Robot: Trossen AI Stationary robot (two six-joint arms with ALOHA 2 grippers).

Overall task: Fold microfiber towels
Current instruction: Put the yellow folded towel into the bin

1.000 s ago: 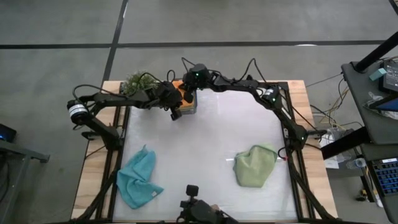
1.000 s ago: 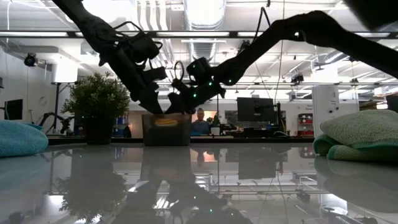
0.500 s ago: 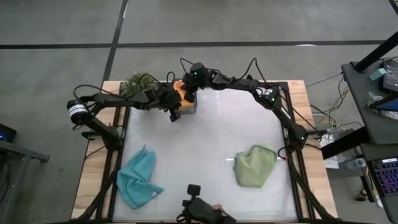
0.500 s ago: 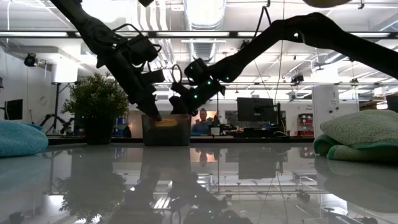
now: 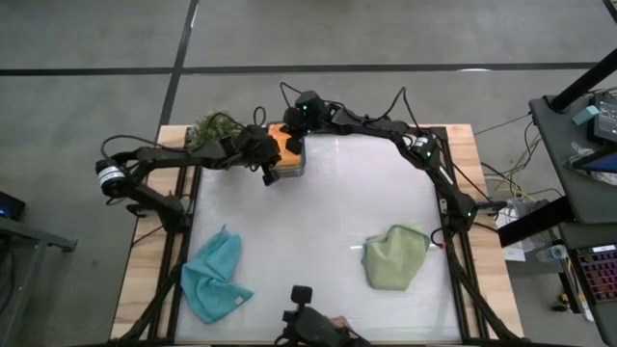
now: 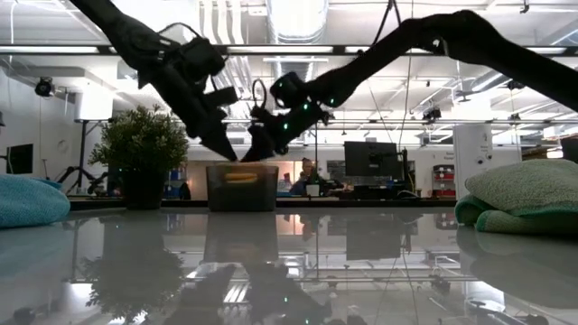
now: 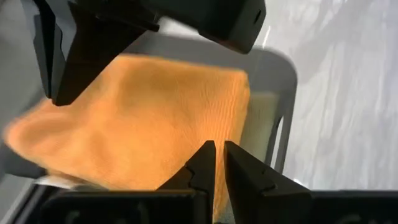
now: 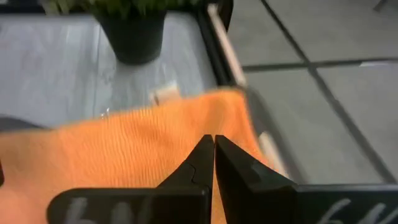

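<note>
An orange towel (image 5: 281, 138) lies folded in a small grey box (image 5: 293, 168) at the table's far edge; it also shows in the low view (image 6: 239, 178) and in both wrist views (image 7: 143, 118) (image 8: 124, 149). My left gripper (image 6: 227, 157) is shut just above the box's left side, over the towel's edge (image 7: 217, 163). My right gripper (image 6: 257, 154) is shut just above the box, over the towel (image 8: 213, 149). Neither holds anything. A light blue towel (image 5: 214, 275) lies crumpled at the near left. A sage green towel (image 5: 395, 256) lies loosely folded at the near right.
A little potted plant (image 5: 214, 128) stands left of the box at the far edge. The two arms stand close together over the box. The white tabletop (image 5: 328, 222) between the box and the two loose towels is bare.
Both grippers have risen a little from the box's rim, the right one also drawing toward the table's far edge. The orange towel has stayed in the box.
</note>
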